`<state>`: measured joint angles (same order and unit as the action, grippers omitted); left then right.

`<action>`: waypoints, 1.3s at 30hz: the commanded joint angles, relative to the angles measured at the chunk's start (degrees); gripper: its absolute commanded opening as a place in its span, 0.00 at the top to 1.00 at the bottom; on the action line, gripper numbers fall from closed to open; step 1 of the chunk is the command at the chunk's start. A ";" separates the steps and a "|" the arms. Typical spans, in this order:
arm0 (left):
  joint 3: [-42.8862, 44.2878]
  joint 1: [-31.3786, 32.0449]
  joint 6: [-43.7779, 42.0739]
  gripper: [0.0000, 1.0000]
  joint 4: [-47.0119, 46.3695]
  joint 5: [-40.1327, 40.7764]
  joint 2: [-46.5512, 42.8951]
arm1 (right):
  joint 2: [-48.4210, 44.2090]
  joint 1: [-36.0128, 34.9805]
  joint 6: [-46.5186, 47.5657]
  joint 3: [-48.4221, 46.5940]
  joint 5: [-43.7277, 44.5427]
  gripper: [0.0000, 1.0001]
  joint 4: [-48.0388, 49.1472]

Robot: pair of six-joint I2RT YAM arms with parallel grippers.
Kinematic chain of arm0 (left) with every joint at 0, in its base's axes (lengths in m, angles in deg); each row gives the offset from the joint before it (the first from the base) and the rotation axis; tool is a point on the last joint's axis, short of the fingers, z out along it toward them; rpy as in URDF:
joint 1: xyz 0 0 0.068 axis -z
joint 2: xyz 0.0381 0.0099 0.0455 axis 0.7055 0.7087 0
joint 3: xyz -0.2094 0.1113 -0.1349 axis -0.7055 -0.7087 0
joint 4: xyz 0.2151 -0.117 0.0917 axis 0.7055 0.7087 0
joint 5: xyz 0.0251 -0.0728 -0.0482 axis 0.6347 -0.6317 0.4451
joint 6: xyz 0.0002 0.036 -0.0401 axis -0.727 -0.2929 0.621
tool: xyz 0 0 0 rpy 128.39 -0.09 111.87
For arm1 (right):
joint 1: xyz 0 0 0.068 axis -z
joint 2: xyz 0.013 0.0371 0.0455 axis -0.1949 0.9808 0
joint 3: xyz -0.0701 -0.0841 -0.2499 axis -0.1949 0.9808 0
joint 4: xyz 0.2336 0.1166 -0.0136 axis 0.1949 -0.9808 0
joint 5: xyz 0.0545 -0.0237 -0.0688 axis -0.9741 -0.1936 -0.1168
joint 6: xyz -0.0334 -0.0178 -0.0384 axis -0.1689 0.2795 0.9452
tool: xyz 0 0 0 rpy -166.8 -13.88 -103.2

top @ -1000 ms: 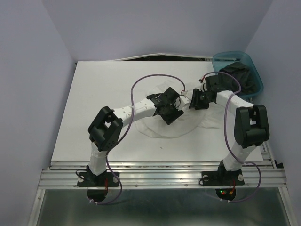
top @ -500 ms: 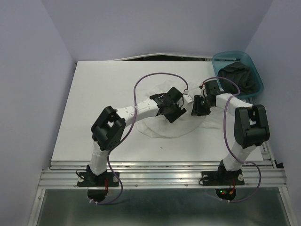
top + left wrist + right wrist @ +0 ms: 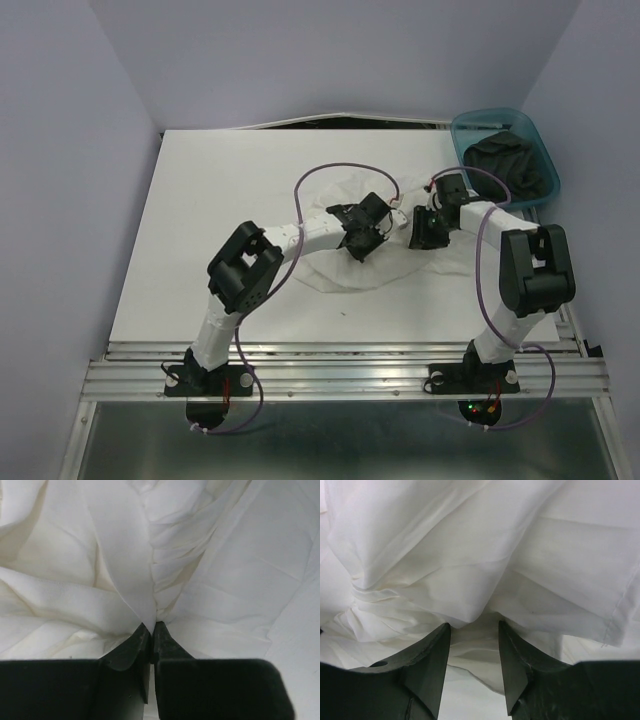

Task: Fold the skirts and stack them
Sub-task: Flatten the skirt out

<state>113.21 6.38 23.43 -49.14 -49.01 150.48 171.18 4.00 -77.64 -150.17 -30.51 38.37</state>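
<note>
On the table (image 3: 200,250) the white skirt (image 3: 335,278) lies spread and rumpled right of centre, not yet folded. The dark skirt (image 3: 510,165) sits bunched in the teal bin (image 3: 470,125) at the far right corner, well apart from it.

Over the last second the left arm has come down onto the cloth, and the left gripper (image 3: 362,238) has gone from jaws apart to pinched together. This looks like the first grasp of a fold being taken, with stacking a long way off.

In the left wrist view the gripper's (image 3: 151,628) two tips stand almost touching, and pleats of the white skirt (image 3: 125,580) draw in to a point right at them, so it is clamped on a small gather of fabric.

The right gripper (image 3: 420,228) has hardly shifted. Its own camera shows it (image 3: 474,630) with jaws partway apart, a sagging fold of white skirt (image 3: 470,580) just beyond the gap, not gripped.
</note>
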 commanded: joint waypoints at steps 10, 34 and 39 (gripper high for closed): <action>6.48 -8.53 -7.51 1.00 10.87 -4.63 -19.10 | -1.55 -0.40 5.36 6.58 -8.35 0.66 0.13; -38.65 -7.10 -26.97 0.57 0.74 -1.46 -48.11 | -5.78 -8.48 10.56 -11.07 -23.24 0.53 -7.62; -33.79 -10.28 -22.20 0.55 6.03 -9.90 -48.64 | -2.25 -11.29 9.85 -10.65 -22.45 0.56 -4.98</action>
<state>75.50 -2.39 -3.74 -47.19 -51.92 104.01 166.33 -4.83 -66.40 -160.05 -52.65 30.05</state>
